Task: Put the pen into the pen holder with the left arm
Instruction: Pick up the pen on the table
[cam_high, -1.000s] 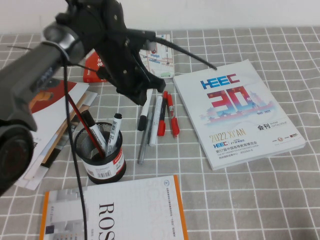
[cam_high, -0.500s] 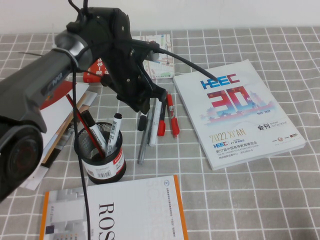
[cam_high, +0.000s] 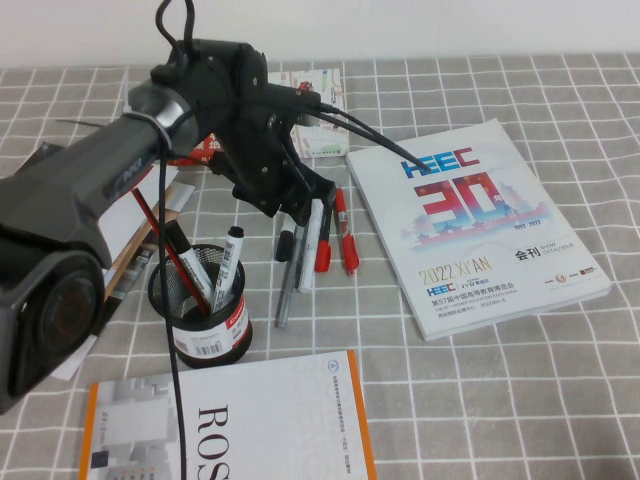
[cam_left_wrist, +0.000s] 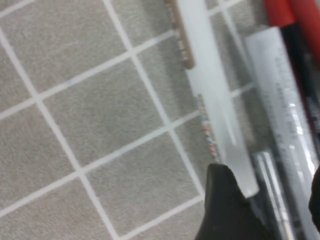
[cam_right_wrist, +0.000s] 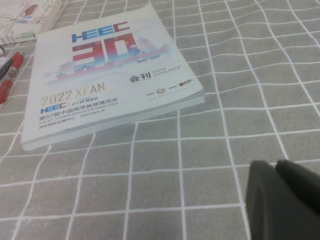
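Note:
The pen (cam_high: 287, 243), a stout white marker with a black end, lies on the cloth leftmost in a row of pens. Its white barrel (cam_left_wrist: 212, 107) shows in the left wrist view. My left gripper (cam_high: 302, 207) is low over the far end of that row. It is open (cam_left_wrist: 270, 210), with one finger (cam_left_wrist: 225, 210) against the marker's barrel and the other at the picture's edge. The black mesh pen holder (cam_high: 202, 310) stands nearer me, left of the pens, with several pens in it. My right gripper (cam_right_wrist: 285, 200) is shut and empty over bare cloth, out of the high view.
A slim white pen (cam_high: 316, 235), two red pens (cam_high: 338, 240) and a grey pen (cam_high: 282, 295) lie beside the marker. A white HEEC booklet (cam_high: 470, 225) lies to the right. An orange-edged book (cam_high: 250, 425) lies in front, and papers (cam_high: 100, 230) and a small box (cam_high: 315, 110) lie left and behind.
My left arm has swung a little right and down, bringing the gripper lower onto the far end of the pen row. The pens and holder have not moved.

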